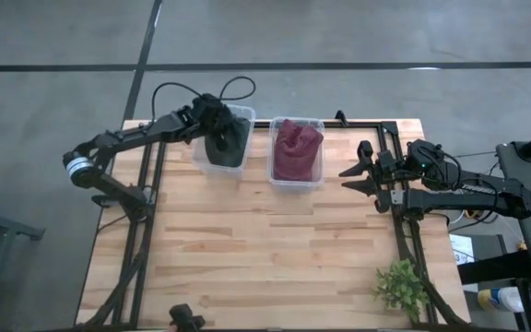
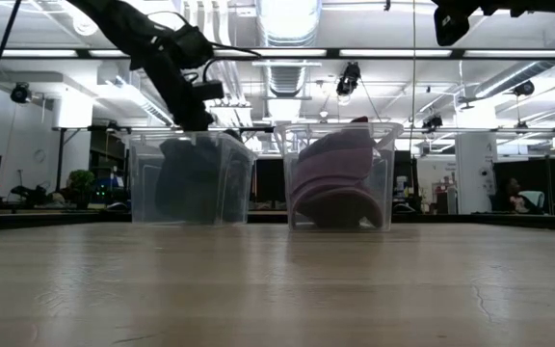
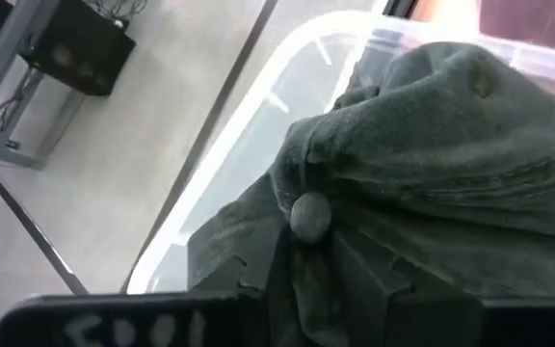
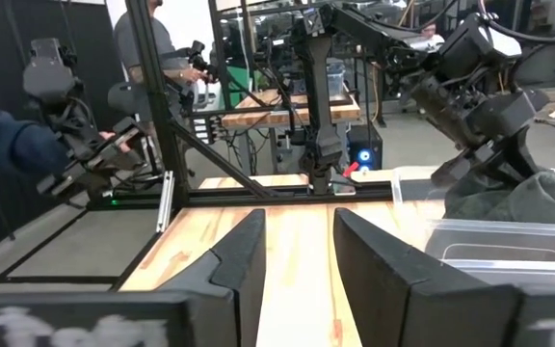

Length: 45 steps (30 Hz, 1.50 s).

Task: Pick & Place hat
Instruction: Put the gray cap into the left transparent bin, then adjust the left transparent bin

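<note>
A dark grey-green hat (image 1: 226,148) sits in the left clear bin (image 1: 198,159) at the table's far side and fills it down to the bottom (image 2: 189,178). My left gripper (image 1: 218,129) hangs over that bin, shut on the hat's cloth (image 3: 432,145). A maroon hat (image 1: 295,149) fills the right clear bin (image 1: 295,183). At the table's right edge my right gripper (image 1: 356,177) stands open and level, with nothing between its fingers (image 4: 249,260). My left gripper pinches a bunched fold of the hat's crown (image 3: 302,255) between its two fingers, right beside the round top button (image 3: 308,214). The fingers slant down from the table's left side. The hat's lower part lies in the bin, and its top bulges above the rim.
A small green plant (image 1: 401,286) stands at the near right corner. Black frame rails (image 1: 146,231) run along both sides of the wooden table. Beyond the table, the right wrist view shows a person's sleeve (image 4: 8,145) and another person (image 4: 147,48).
</note>
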Available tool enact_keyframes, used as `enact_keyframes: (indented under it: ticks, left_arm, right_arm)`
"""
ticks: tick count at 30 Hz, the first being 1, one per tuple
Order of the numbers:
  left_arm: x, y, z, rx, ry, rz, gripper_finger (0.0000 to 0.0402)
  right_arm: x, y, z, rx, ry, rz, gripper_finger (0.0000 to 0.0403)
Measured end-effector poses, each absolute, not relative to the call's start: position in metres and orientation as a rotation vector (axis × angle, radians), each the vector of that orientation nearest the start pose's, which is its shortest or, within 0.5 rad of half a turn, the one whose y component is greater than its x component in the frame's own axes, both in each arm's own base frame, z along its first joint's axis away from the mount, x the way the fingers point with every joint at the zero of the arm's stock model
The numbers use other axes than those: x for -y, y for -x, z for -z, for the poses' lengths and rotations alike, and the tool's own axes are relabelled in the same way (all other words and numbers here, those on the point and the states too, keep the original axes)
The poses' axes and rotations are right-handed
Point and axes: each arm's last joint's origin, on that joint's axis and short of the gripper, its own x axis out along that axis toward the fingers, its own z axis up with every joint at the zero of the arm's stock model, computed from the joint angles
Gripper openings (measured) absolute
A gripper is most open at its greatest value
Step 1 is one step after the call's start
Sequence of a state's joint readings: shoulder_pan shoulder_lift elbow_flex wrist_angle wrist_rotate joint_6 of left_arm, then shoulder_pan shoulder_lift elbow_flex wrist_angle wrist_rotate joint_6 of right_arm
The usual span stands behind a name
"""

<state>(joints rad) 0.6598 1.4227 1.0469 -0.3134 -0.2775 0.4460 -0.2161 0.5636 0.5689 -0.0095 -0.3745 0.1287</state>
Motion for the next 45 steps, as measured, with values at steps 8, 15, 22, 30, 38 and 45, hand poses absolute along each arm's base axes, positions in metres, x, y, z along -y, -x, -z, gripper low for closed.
enact_keyframes:
  ticks: [8,15,22,30,38,45]
  left_arm:
    - [-0.195,-0.232,-0.265,-0.919,-0.273,-0.887,0.0168]
    - [-0.189,-0.229,-0.282,-0.980,-0.426,-1.045,0.0206]
    - [-0.181,-0.229,-0.294,-0.851,-0.325,-0.899,0.0206]
    - [-0.179,-0.227,-0.295,-0.827,-0.277,-0.869,0.0206]
    - [-0.179,-0.226,-0.296,-0.843,-0.294,-0.917,0.0206]
    - [-0.173,-0.217,-0.338,-0.710,-0.310,-1.050,0.0206]
  right_arm:
    - [0.019,-0.135,-0.305,-0.015,-0.138,-0.158,0.0129]
    - [0.019,-0.135,-0.305,-0.015,-0.140,-0.158,0.0126]
    - [0.019,-0.135,-0.305,-0.015,-0.140,-0.158,0.0117]
    - [0.019,-0.135,-0.305,-0.016,-0.152,-0.159,0.0122]
    - [0.019,-0.135,-0.305,-0.016,-0.152,-0.162,0.0130]
    - [0.019,-0.135,-0.305,-0.016,-0.151,-0.162,0.0123]
